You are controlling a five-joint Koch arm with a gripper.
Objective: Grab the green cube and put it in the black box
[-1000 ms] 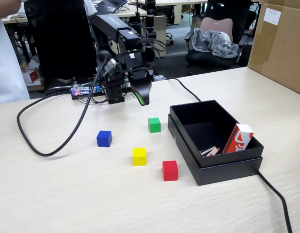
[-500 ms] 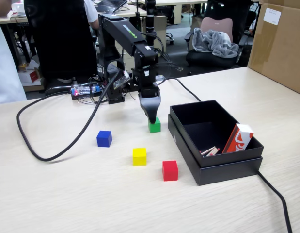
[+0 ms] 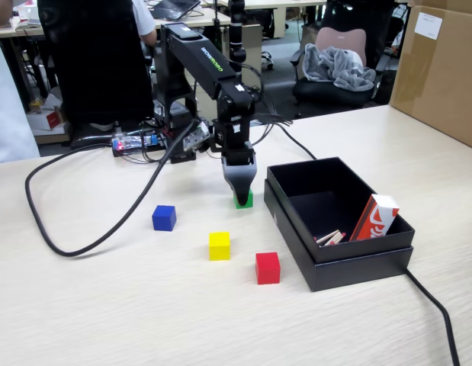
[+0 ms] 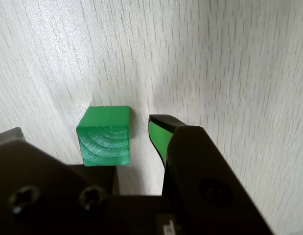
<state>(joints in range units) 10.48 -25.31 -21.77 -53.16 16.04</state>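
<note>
One risk I log first: the green-tipped jaw sits just beside the cube's (image 4: 104,136) right face in the wrist view, so an off-centre closure could nudge the cube sideways or clip an edge, I judge. Jaws (image 4: 82,128): spread wide, holding nothing; the left one shows only as a dark corner. Cube: on the tabletop (image 3: 106,305), between the jaws, apparently untouched, nearer the right one. Box (image 3: 338,263): near, right of the cube in the fixed view. Other cubes lie apart.
</note>
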